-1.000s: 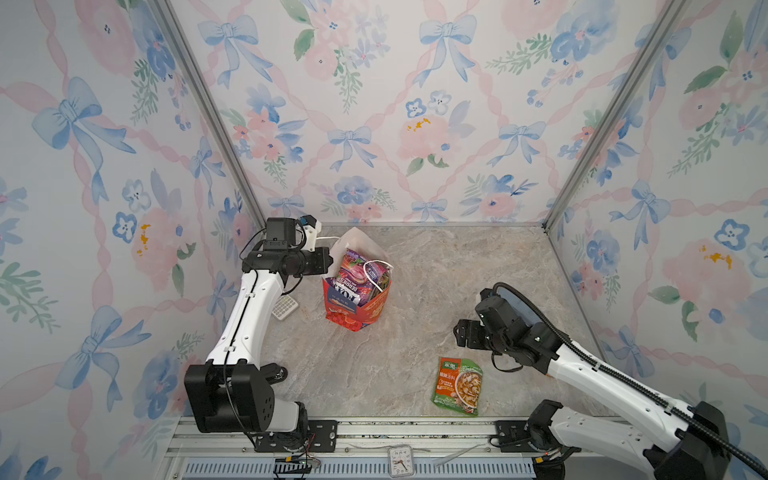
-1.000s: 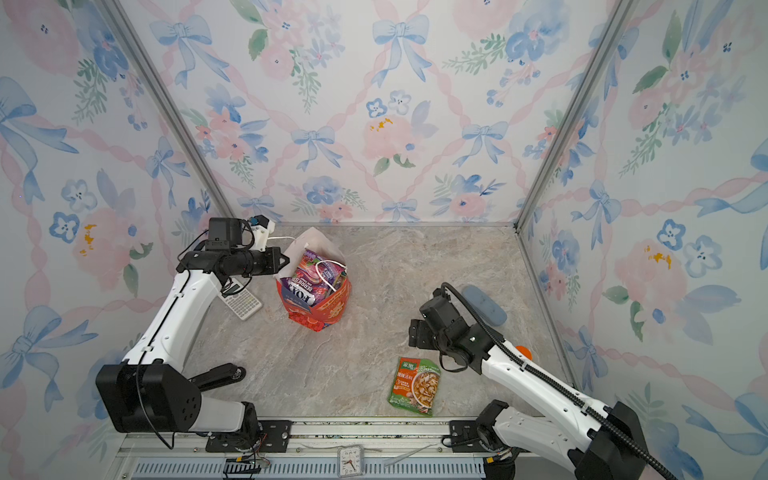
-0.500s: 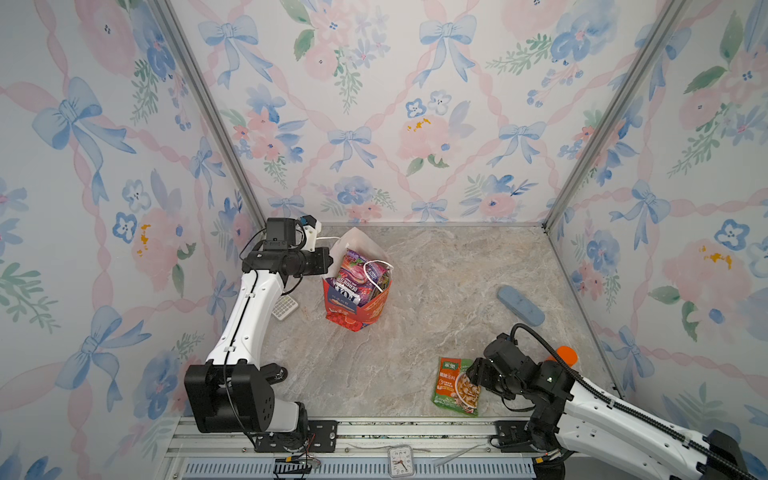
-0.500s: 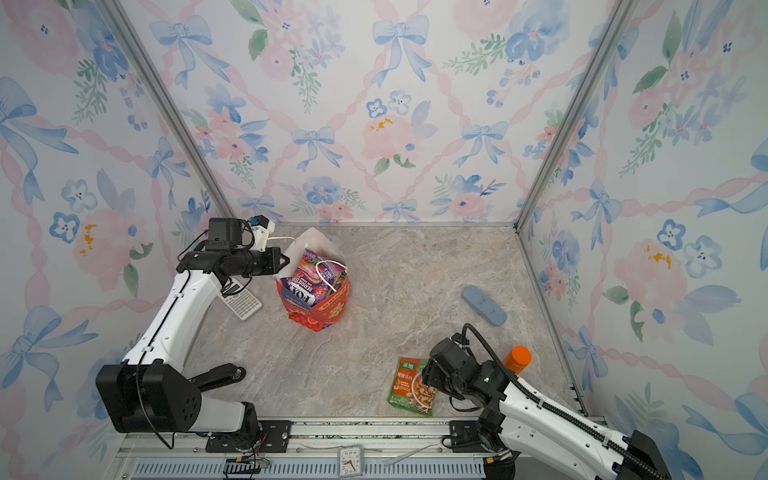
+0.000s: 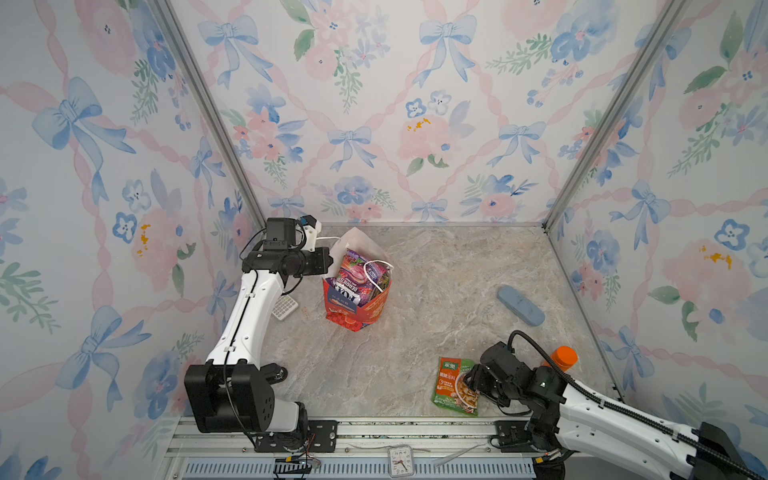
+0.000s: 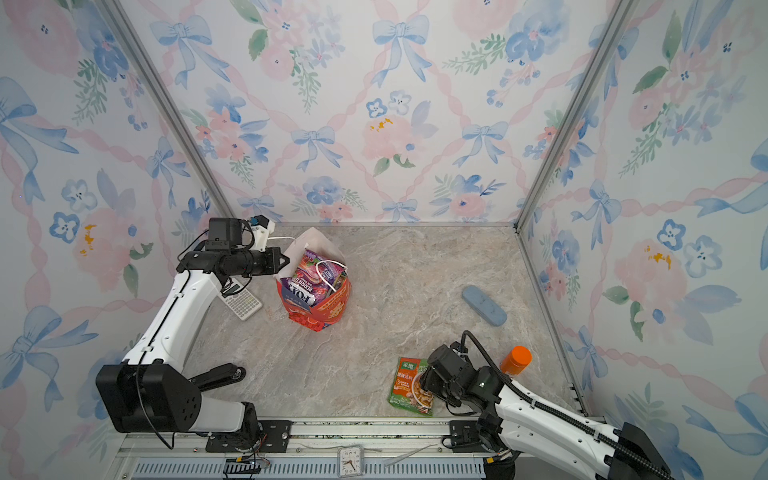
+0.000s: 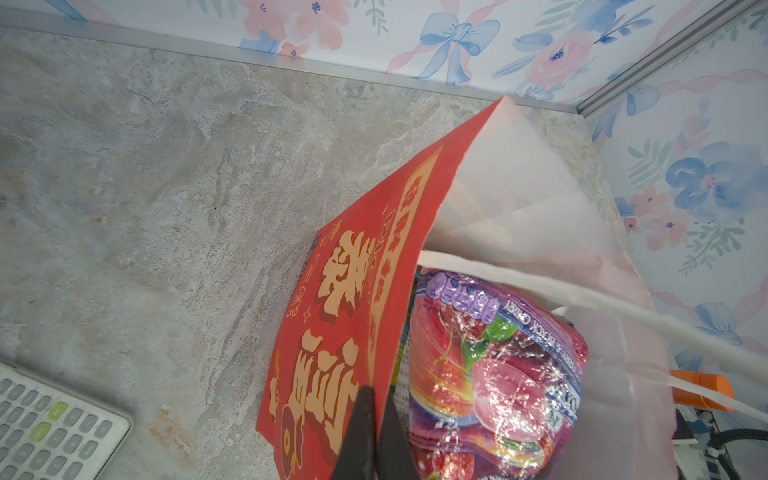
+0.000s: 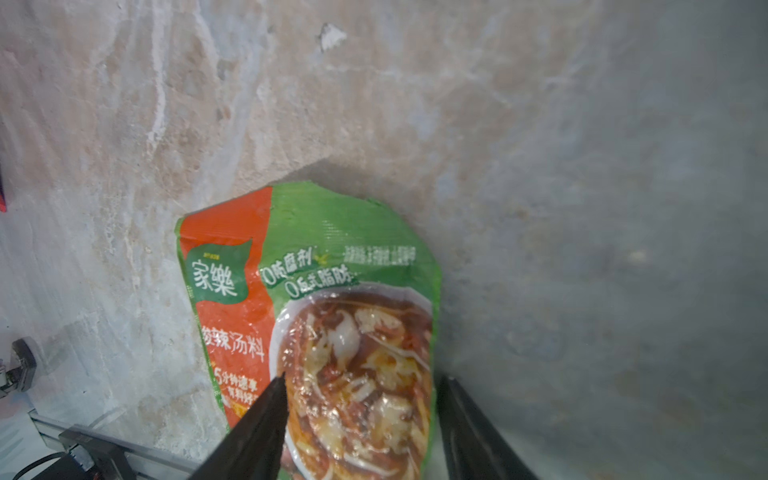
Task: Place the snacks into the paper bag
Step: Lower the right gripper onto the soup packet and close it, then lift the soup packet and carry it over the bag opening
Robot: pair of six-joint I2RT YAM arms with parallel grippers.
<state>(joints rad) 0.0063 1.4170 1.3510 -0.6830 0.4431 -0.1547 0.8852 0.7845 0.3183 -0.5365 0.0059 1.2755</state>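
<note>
one green-and-orange packet [image 5: 449, 384] flat, long axis front-to-back, logo end rearward

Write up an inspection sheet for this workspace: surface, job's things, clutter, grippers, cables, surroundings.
Surface: marbled tabletop, no spills seen.
Job's things: red paper bag standing at back left, purple packets sticking out of its mouth; green-and-orange packet lying flat near the front edge.
Clutter: calculator, pale blue case, orange-capped bottle, small clock on the front rail.
Grippers: left gripper shut on the bag's rim; right gripper open, low over the green-and-orange packet.
Cables: black cable loops above the right arm.
Surroundings: floral wallpaper walls on three sides.
</note>
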